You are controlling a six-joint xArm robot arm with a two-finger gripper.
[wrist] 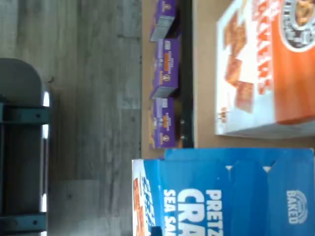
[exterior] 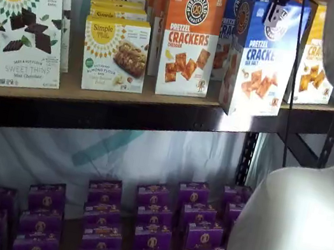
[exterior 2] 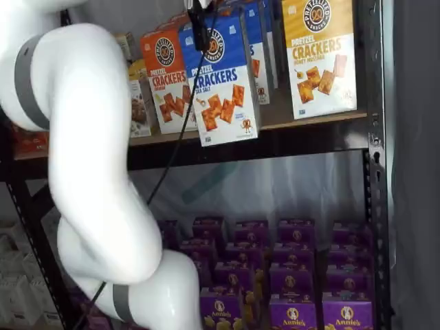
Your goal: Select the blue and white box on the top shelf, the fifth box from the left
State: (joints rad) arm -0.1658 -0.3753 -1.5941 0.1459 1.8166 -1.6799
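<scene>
Gripping the blue and white box (exterior 2: 221,82) by its upper edge, jaws (exterior 2: 199,33) pinching it | box is tilting forward, its base overhanging the top shelf (exterior: 93,102) front rail beside the orange cheddar box (exterior: 190,38) | grasp looking done; full withdrawal is remaining.

The blue and white box (exterior: 261,54), gripped at its top by the gripper (exterior: 280,4), juts past the front rail of the top shelf (exterior: 124,108). An orange-and-white box (exterior: 190,38) stands just beside it.
</scene>
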